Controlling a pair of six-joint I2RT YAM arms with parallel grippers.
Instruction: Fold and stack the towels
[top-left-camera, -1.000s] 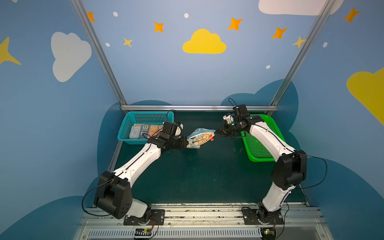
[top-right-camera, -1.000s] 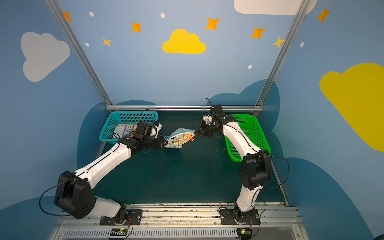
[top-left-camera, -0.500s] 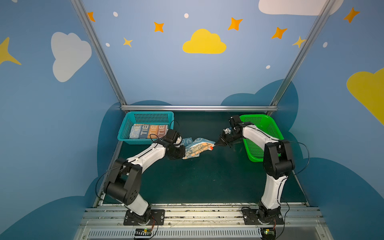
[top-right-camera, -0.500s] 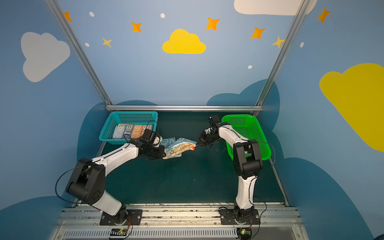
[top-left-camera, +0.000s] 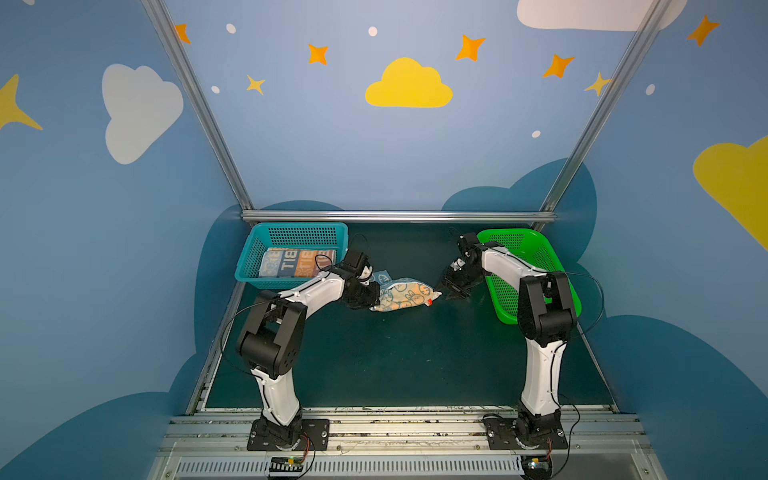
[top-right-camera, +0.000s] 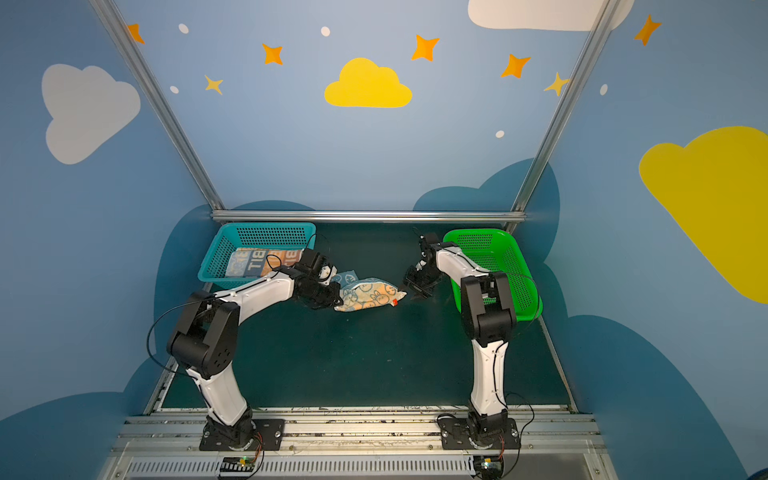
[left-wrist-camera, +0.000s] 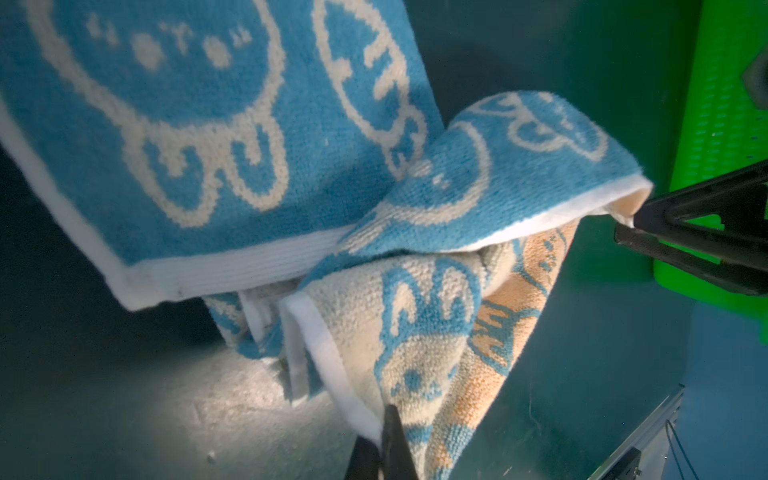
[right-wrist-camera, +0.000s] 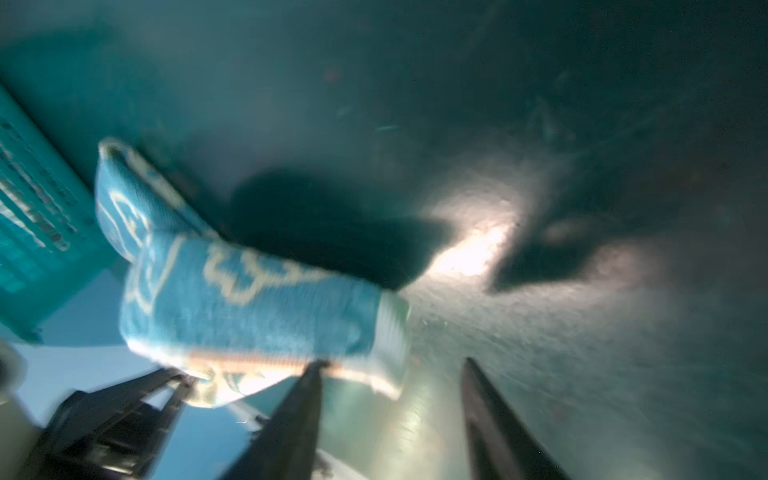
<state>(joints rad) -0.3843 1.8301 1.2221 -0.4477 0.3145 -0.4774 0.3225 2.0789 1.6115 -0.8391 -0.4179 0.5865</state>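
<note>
Since the earlier frames both arms had come down. The rabbit-print terry towel (top-left-camera: 401, 294) in blue, cream and orange, then stretched in the air between the pincers, now lay slack on the dark green tabletop (top-left-camera: 395, 361). The right gripper (top-left-camera: 445, 291) had let go of its corner.

In both top views the towel (top-right-camera: 365, 295) sat in the far half of the tabletop, about midway between the left and right edges. It was a crumpled roll with its cream-orange face up and a small red tag (top-left-camera: 429, 302) at the end nearest the right gripper. The left gripper (top-left-camera: 372, 300) was buried in the roll's other end.

Only the wrist views settled the grips. The left wrist view showed the left gripper (left-wrist-camera: 384, 440) with its jaws pressed together on a white-hemmed corner of the towel (left-wrist-camera: 415, 332), whose folds showed blue with cream rabbits, cream with blue rabbits, and orange. A flat blue sheet (left-wrist-camera: 166, 124) lay beside the folds; I could not tell whether it was the same cloth or a second one. The blurred right wrist view showed the right gripper (right-wrist-camera: 392, 363) with its jaws wide apart and only tabletop between them. The towel's hem lay just at one fingertip (right-wrist-camera: 316, 368).

The top views alone showed a striped blue and orange folded towel (top-left-camera: 297, 262) inside the teal perforated plastic basket (top-left-camera: 291, 237) at the far left corner. A green perforated plastic basket (top-left-camera: 515, 233) stood along the right edge.
</note>
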